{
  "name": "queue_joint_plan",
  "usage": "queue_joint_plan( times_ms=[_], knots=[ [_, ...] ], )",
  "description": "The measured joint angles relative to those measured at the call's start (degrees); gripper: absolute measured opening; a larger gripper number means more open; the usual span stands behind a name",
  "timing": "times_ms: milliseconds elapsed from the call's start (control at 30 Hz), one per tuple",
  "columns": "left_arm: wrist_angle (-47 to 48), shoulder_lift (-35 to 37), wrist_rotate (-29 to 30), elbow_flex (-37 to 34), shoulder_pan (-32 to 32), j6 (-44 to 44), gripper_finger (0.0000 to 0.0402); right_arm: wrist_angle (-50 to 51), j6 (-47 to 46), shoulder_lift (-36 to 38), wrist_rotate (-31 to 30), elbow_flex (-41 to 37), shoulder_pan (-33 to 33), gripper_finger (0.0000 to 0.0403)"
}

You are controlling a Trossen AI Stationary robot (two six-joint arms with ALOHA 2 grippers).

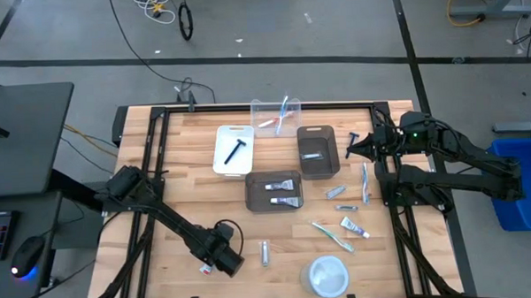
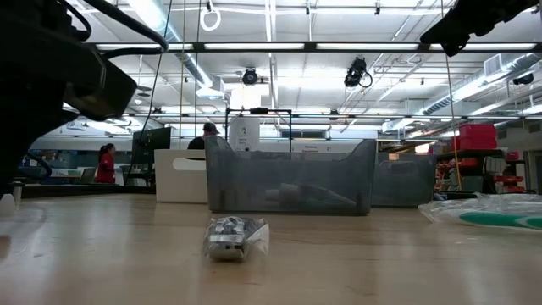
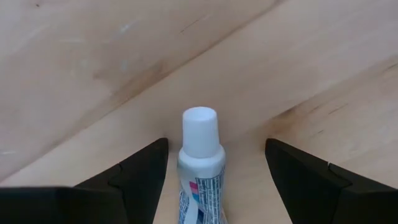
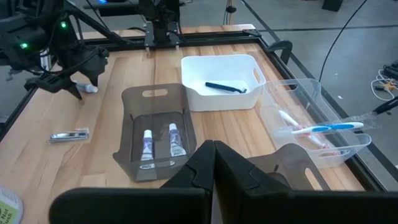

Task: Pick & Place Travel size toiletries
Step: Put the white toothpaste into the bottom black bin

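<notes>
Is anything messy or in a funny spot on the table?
Yes. Several toiletries lie loose on the wood near the round dish instead of in bins. One toothbrush sticks out over the clear bin's rim.

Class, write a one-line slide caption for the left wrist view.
Open left gripper straddling a white-capped toothpaste tube on the wooden table.

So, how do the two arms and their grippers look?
Both arms are dark, jointed and near black. The left gripper has two black wedge-shaped fingers. The right gripper has matching black fingers. A small green light glows on the right arm.
</notes>
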State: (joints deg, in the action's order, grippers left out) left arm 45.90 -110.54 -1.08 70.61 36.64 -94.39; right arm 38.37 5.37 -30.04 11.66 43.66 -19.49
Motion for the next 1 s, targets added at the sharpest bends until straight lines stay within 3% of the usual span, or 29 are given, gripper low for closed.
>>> queue_joint_plan(
  times_ms=[133,533,1000],
  knots=[
    [0.0,0.0,-0.7,0.0,0.0,-0.4,0.0269,0.0,0.0,0.0,0.0,0.0,0.0,0.0014],
    [-0.2,0.0,-1.4,0.0,0.0,-0.9,0.0174,0.0,0.0,0.0,0.0,0.0,0.0,0.0013],
    [0.0,0.1,-1.0,-0.1,-1.2,3.2,0.0122,0.0,0.0,0.0,0.0,0.0,0.0,0.0014]
  ],
)
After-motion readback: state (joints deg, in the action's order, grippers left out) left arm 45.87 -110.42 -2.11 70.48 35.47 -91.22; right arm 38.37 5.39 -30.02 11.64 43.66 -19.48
